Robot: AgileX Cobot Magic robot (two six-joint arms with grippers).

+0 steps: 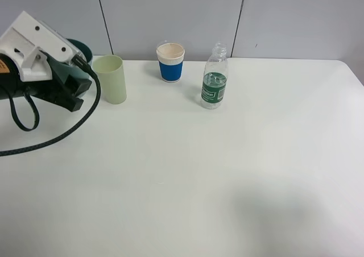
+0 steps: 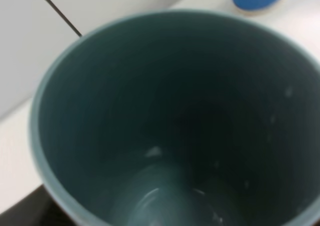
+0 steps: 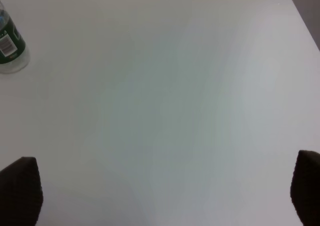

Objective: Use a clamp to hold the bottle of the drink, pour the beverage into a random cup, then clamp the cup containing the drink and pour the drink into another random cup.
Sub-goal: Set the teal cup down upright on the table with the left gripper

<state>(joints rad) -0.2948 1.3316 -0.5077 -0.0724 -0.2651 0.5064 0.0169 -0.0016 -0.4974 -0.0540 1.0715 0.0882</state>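
Note:
A clear bottle (image 1: 214,78) with a green label stands uncapped at the back middle of the table; it also shows in the right wrist view (image 3: 9,46). To its left stand a blue cup (image 1: 170,62) with a white rim and a pale green cup (image 1: 111,78). A dark teal cup (image 1: 83,48) is held in my shut left gripper above the back left of the table, mostly hidden behind my left arm (image 1: 40,63). The left wrist view looks straight into the teal cup (image 2: 175,121), very close, and the left fingers are hidden. My right gripper (image 3: 162,191) is open and empty over bare table, far from the bottle.
The white table (image 1: 227,171) runs wide in front of the cups. A grey panelled wall (image 1: 284,18) stands behind the table's back edge. A black cable (image 1: 68,129) from the left arm loops over the table's left side.

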